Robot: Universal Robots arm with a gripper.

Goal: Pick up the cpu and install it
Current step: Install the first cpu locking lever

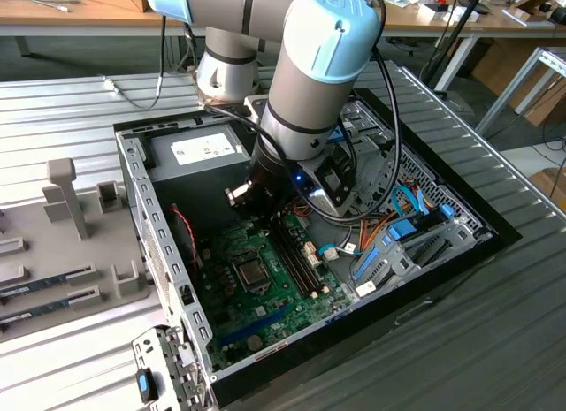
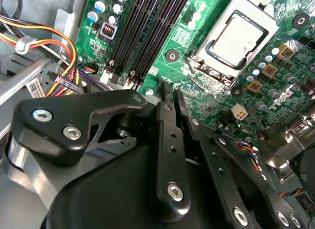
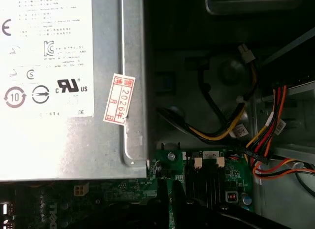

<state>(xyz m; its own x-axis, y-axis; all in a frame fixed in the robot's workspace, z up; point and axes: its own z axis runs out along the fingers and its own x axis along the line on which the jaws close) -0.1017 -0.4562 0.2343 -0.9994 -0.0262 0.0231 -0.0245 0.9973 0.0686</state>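
The cpu (image 2: pixel 239 35) is a flat square chip with a silvery top. It lies in the socket of the green motherboard (image 2: pixel 182 39), framed by the socket's metal bracket. The exterior view shows the cpu (image 1: pixel 250 271) in the middle of the board inside the open computer case. My gripper (image 2: pixel 171 93) hangs over the board near the end of the black memory slots (image 2: pixel 147 27), apart from the cpu. Its two black fingers (image 2: pixel 166 125) stand nearly shut with nothing between them.
A grey power-supply box (image 1: pixel 199 150) with a white label fills the case's far corner, close behind the arm. Coloured cable bundles (image 2: pixel 49 47) and a blue drive cage (image 1: pixel 398 243) crowd the exterior view's right. A grey tray (image 1: pixel 53 252) with memory sticks lies outside the case wall (image 1: pixel 150 225).
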